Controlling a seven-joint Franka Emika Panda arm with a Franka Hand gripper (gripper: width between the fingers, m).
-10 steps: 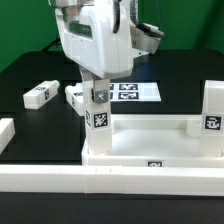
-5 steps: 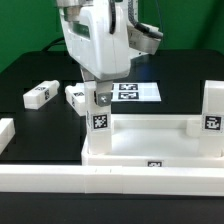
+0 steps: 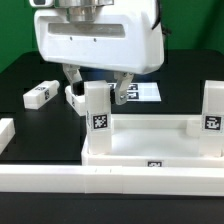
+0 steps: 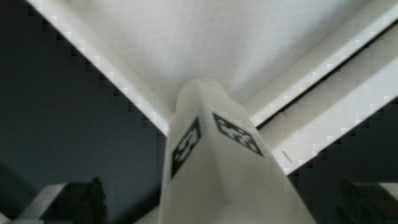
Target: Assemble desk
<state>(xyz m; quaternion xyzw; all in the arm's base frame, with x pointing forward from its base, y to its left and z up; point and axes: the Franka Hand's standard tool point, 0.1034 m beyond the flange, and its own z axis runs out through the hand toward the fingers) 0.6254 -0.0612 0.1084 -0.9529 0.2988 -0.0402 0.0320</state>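
The desk top [image 3: 150,143] lies upside down in the exterior view, a white tray with a raised rim. Two square white legs stand upright in it, one at the exterior view's left corner [image 3: 98,115] and one at the right [image 3: 212,110], each with a black-and-white tag. My gripper [image 3: 98,86] hangs over the left leg, open, its fingers [image 3: 125,90] on either side of the leg's top and apart from it. In the wrist view the leg [image 4: 222,150] rises between the spread fingers [image 4: 63,200], with the desk top [image 4: 214,50] beyond.
Two loose white legs [image 3: 40,95] [image 3: 75,97] lie on the black table behind the desk. The marker board [image 3: 145,92] lies flat further back. A long white border rail [image 3: 110,182] runs along the front, and another white piece [image 3: 5,135] sits at the left edge.
The gripper has turned about its upright axis, so its broad side now faces the exterior camera. Its jaws have spread and let go of the left leg, which stays upright.
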